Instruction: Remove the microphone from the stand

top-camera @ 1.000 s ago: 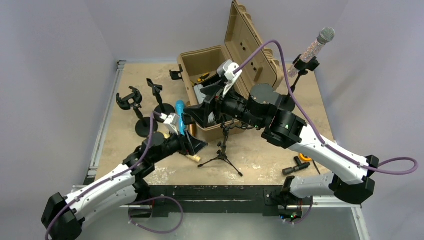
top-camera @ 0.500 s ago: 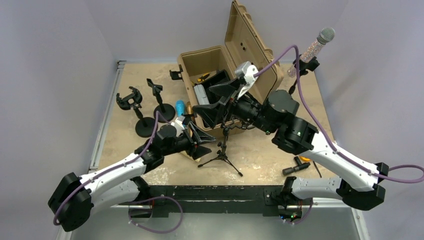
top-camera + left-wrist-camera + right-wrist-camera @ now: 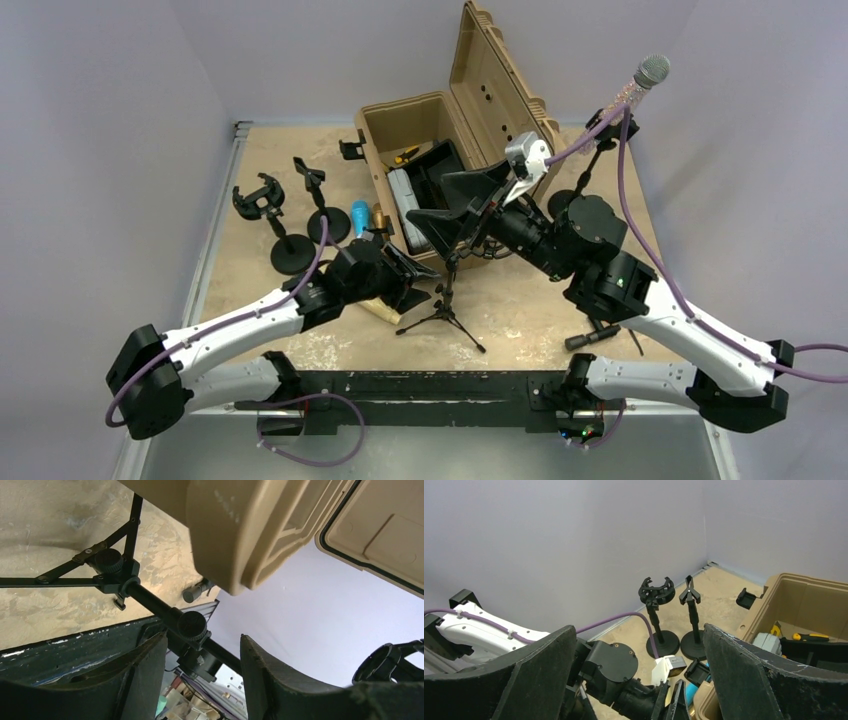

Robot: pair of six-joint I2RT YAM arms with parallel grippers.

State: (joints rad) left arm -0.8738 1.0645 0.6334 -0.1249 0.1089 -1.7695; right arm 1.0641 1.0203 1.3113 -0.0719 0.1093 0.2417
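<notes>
The mic (image 3: 640,85) sits tilted in the clip of its stand (image 3: 592,160) at the far right corner of the surface (image 3: 540,310), well apart from both arms. Left gripper (image 3: 202,642) is spread with a tripod (image 3: 150,597) pole just ahead of its fingertips. Right gripper (image 3: 639,630) is wide open near the tan case (image 3: 500,90), holding nothing.

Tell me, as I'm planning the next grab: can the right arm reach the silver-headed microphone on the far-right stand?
Probably yes: the microphone sticks up unobstructed, but the open right gripper faces left, away from it, so it must turn first.
</notes>
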